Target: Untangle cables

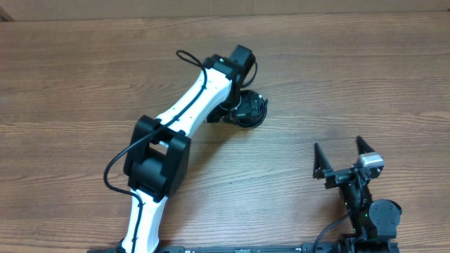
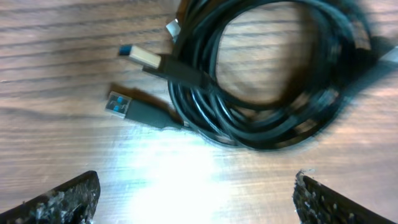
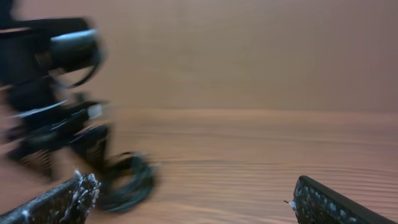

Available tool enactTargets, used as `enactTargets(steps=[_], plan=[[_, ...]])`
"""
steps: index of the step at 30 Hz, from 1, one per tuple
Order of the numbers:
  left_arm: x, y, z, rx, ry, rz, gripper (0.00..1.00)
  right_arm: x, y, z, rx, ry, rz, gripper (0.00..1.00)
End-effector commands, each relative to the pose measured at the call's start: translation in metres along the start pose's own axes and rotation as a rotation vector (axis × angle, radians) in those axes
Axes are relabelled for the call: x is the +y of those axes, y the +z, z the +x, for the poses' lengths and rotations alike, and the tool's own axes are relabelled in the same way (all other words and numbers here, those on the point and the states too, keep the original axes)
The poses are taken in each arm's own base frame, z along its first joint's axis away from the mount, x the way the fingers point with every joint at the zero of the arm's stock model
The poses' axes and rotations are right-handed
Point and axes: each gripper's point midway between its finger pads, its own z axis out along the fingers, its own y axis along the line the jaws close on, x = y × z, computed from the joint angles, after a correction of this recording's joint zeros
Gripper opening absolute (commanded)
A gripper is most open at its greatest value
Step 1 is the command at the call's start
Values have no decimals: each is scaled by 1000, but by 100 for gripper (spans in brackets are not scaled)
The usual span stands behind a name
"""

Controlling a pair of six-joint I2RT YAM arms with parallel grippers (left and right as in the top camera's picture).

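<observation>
Status: cables (image 1: 251, 110) were found as one tight coil mid-table, on the table (image 1: 84, 84), directly beneath the left gripper (image 2: 196, 202). In the left wrist view its fingers (image 2: 68, 200) were seen spread wide with nothing held between them, and the coil lay just ahead of the tips, untouched. An upper plug (image 2: 140, 56) and a lower plug (image 2: 124, 104) were seen sticking out of the coil's left side, one above the other; the remaining loops were stacked and overlapped. The right gripper (image 1: 338, 153) was seen near its own base, well apart from the coil, likewise spread and empty. In the right wrist view the coil was seen only as a blur at lower left. Step judged: approach for a first grasp, separation not yet begun. Next move judged to call for a pinch on one plug lead or one outer loop, not the whole stack. The right arm would need to be brought over so the far side can be pinned while a strand is drawn out. Risk noted: if the full stack is pinched, the coil would likely be dragged as one lump.
</observation>
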Motion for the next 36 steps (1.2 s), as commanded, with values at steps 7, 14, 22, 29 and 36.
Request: enactTargets(steps=[7,14,22,29,36], plan=[[19,-145,-19,-263,25,113,99,96,-34,-51,-73,353,-604,100],[53,-147,-12,-219,-87,39,100,102,-67,-161,-303,153,-553,100],[92,-153,-25,-223,-256,33,100,60,-41,-192,151,130,-195,100],[113,-157,-32,-235,-311,26,99,71,1,-181,599,407,-283,100],[114,-157,-33,-235,-312,26,100,88,61,-125,886,671,-429,82]])
